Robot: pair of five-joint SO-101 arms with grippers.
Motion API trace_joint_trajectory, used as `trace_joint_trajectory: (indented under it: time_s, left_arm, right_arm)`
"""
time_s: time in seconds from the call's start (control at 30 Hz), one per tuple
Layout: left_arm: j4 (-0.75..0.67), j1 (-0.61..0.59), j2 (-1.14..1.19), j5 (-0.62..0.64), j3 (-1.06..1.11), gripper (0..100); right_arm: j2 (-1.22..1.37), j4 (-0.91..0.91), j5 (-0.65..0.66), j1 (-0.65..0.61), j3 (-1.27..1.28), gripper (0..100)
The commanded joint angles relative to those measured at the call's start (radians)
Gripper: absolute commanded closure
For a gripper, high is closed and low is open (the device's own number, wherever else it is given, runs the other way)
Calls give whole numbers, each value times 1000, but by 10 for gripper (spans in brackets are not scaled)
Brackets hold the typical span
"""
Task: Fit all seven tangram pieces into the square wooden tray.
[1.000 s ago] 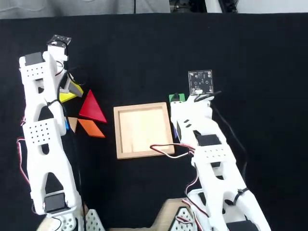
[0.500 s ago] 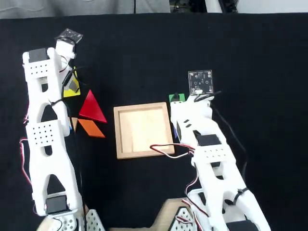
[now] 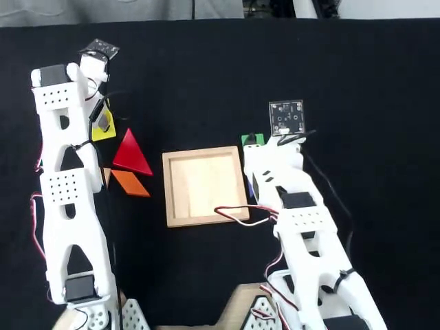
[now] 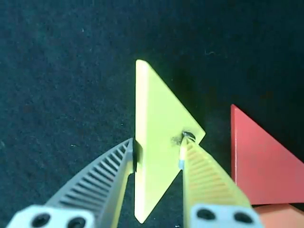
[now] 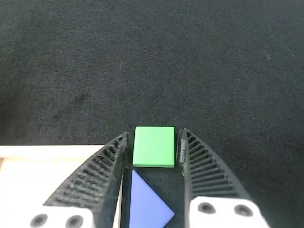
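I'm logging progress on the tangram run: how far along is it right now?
Nothing looks done: the wooden tray holds no piece. In hand: the left gripper is shut on the yellow triangle, left of the tray; the right gripper sits at the green square, beside the blue triangle, by the tray's far right corner. Left to do: every piece, including the red triangle and orange pieces.

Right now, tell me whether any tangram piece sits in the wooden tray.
No, the wooden tray shows only bare wood inside its rim in the high view.
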Motion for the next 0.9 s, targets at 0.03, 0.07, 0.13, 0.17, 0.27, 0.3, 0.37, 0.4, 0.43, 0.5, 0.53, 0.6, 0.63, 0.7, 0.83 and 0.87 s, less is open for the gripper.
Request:
trace_joint_trajectory:
  time_s: [0.03,0.07,0.13,0.17,0.27,0.3,0.37,0.4,0.43,0.5,0.53,0.6,0.63,0.7,0.83,0.87]
  left_arm:
    - [14,38,-43,20,-59,845]
    - [14,42,-46,31,-59,845]
    - [14,51,-69,41,-48,845]
    - [14,59,-81,43,-41,845]
    - [15,93,-135,48,54,845]
    - [15,107,-161,44,108,845]
    - [15,142,-216,40,245,845]
    - [15,157,-252,40,314,845]
    - [15,170,-293,32,378,846]
    - [14,188,-379,-6,492,873]
    - [14,194,-423,-26,542,898]
    - [12,202,-505,-61,625,948]
    - [11,202,-539,-75,656,966]
    - [9,202,-589,-100,705,968]
    - [8,199,-601,-69,690,920]
    - [8,194,-601,-38,676,899]
  right_arm:
    - [-2,-23,9,5,-62,828]
    - [-2,-23,9,5,-62,828]
    - [-4,-23,9,5,-62,828]
    - [-4,-23,9,5,-62,828]
    - [-4,-23,9,5,-62,828]
    - [-4,-23,9,5,-62,828]
    - [-4,-23,11,5,-62,828]
    - [-5,-23,11,5,-62,828]
    - [-5,-23,11,5,-62,828]
    - [-5,-23,11,5,-62,828]
    - [-5,-23,11,5,-62,828]
    - [-5,-23,11,5,-62,828]
    - [-5,-23,11,5,-62,828]
    - [-5,-23,11,5,-62,828]
    - [-5,-23,11,5,-62,828]
    - [-5,-23,11,5,-62,828]
